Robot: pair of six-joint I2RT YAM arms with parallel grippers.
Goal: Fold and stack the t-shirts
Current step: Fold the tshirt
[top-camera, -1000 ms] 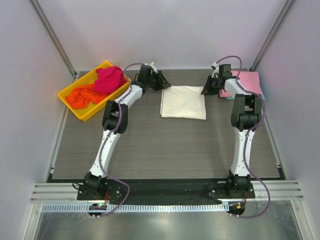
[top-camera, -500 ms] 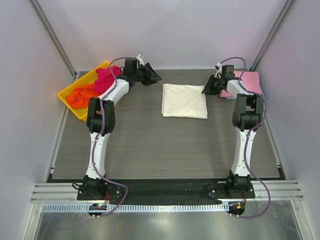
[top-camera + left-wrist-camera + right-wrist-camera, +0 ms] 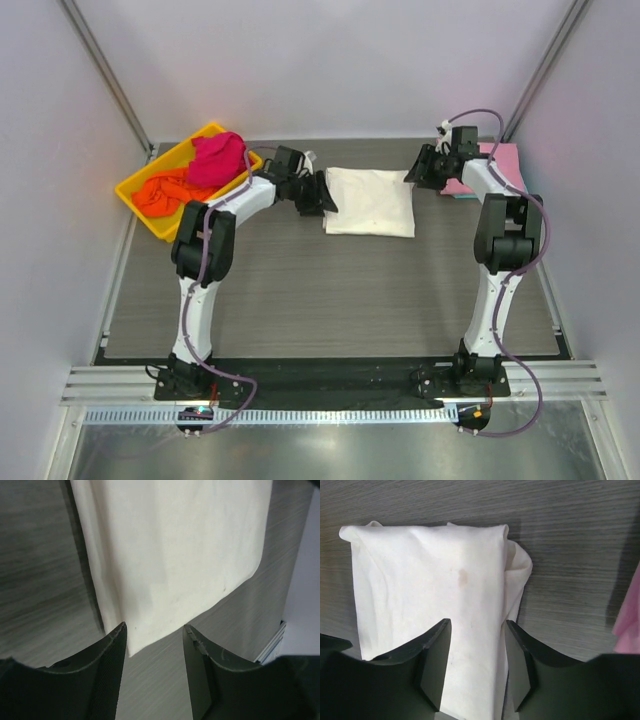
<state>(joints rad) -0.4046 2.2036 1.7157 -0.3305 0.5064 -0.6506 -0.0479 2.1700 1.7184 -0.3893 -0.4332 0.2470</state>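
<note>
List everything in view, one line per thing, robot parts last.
cream-white t-shirt: one, cream-white, folded flat on the far middle of the table
pink t-shirt: one, pink, folded, far right corner, partly behind the right arm
magenta t-shirt: one, magenta, bunched in the tray
orange t-shirt: one, orange, crumpled in the tray
tray: one, yellow, far left corner
table: one, dark grey wood grain
left arm: one, white and black
right arm: one, white and black
left end effector: one, black, jaws apart at the cream-white t-shirt's left edge
right end effector: one, black, jaws apart over its right edge
</note>
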